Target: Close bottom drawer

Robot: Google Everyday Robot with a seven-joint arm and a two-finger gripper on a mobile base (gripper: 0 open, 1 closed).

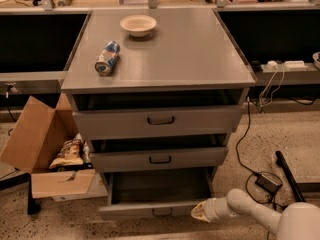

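The bottom drawer (131, 211) stands pulled well out from the cabinet (180, 59), lowest of three, its front panel far forward of the middle drawer (120, 160) above it and its dark inside open to view and seemingly bare. Its small handle (162, 212) sits at the centre of the front. The middle drawer and the top drawer (110, 121) also jut out a little, each showing a dark gap above its front, but they are no part of this job.

The gripper (200, 211) is low by the floor at the right end of the drawer front, its pale tip at or just beside the panel's corner; I cannot tell whether it touches. Whether it is wide or narrow I cannot tell either, and it appears to hold nothing.

By my judgement the task is at its start: the arm is brought to the drawer, yet none of the closing shows. What is left is the whole push, driving the front back until it lies flush under the middle drawer. Pressing so far off-centre could skew the drawer on its runners, so a push nearer the handle seems safer.
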